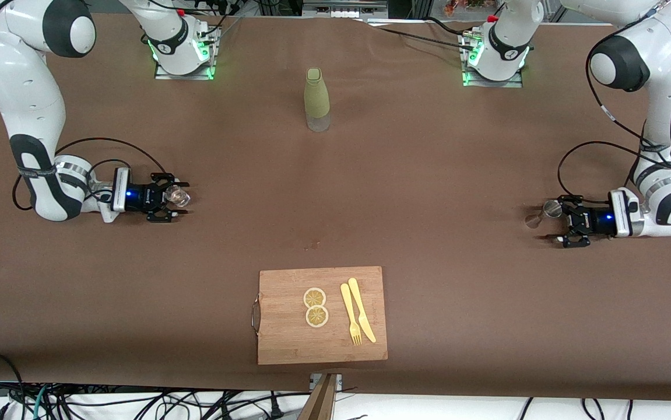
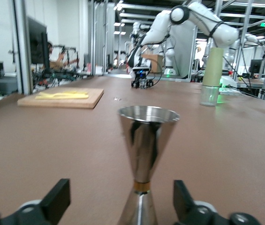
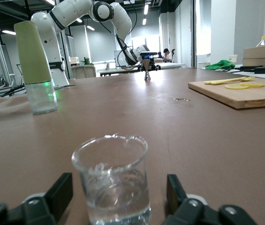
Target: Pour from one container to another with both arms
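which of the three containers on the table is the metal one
The steel jigger, standing between the left gripper's open fingers at the left arm's end. The glass cup and the green-sleeved bottle are both clear glass at the base.

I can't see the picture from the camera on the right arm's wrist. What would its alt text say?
A small clear glass stands upright on the brown table between the open fingers of the right pincer, which do not touch it. Farther off are a green-sleeved bottle and a wooden cutting board.

You can't see the jigger's (image 2: 144,154) base: the left wrist view's edge cuts it off. Likewise the glass's (image 3: 111,180) bottom in the right wrist view. Items on the board (image 2: 64,98) beside the jigger blur together.
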